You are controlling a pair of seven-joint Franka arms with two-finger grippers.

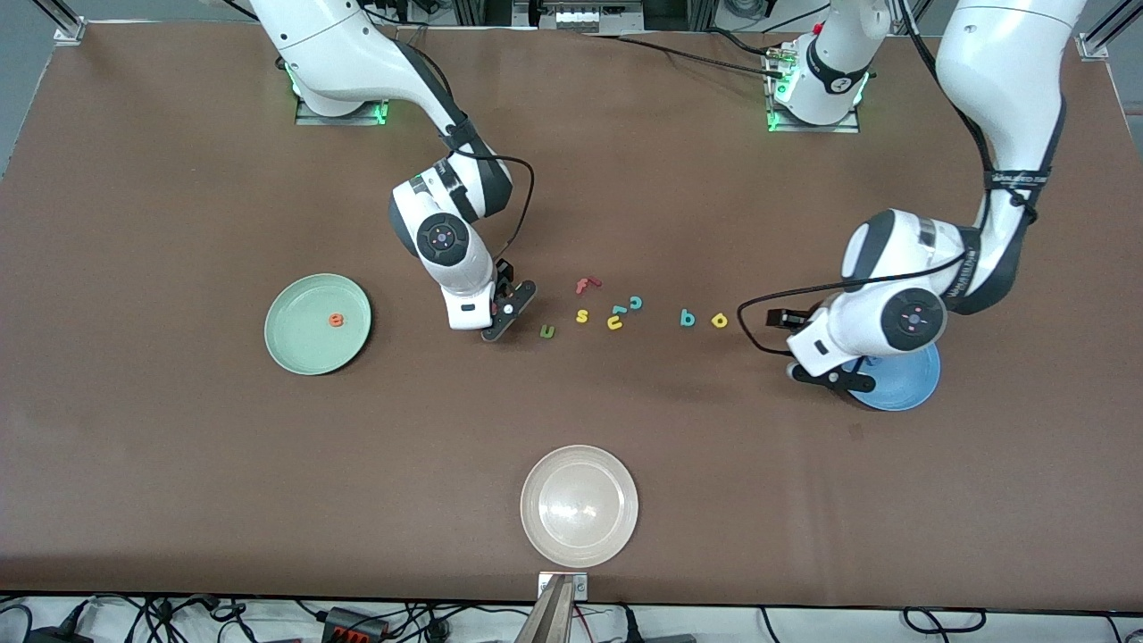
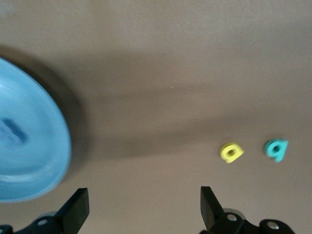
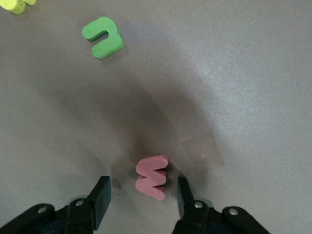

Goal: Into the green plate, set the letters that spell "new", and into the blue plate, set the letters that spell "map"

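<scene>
Nearest the front camera, at six o'clock on the desk: cream-white plate (image 1: 579, 505), bare. At nine o'clock, green plate (image 1: 304, 344) with the orange e (image 1: 336, 320) lying in it. At about four o'clock, blue plate (image 1: 911, 384), holding a blurred blue shape, probably the m (image 2: 10, 131).

Right end effector (image 1: 505, 313) low at the desk, just toward nine o'clock from the centre row. Fingers about half apart, astride the pinkish-red w (image 3: 152, 177), with a gap showing each side, so nothing gripped yet. Left end effector (image 2: 144, 202) over the blue plate's rim, spread wide, empty.

Step in hand, by judgement: taking the w. Best to keep the w centred between the pads, close squarely on its flat sides, lift straight up, and steer clear of the green n (image 1: 547, 331) just beside it at three o'clock.

Count: three plates, two end effectors, twelve letters. On the desk are, among others, the w, the n, yellow s (image 1: 582, 315), yellow u (image 1: 615, 321), red f (image 1: 586, 285), teal c (image 1: 635, 303), teal p (image 1: 687, 317) and yellow a (image 1: 720, 320). One more in each coloured plate.
</scene>
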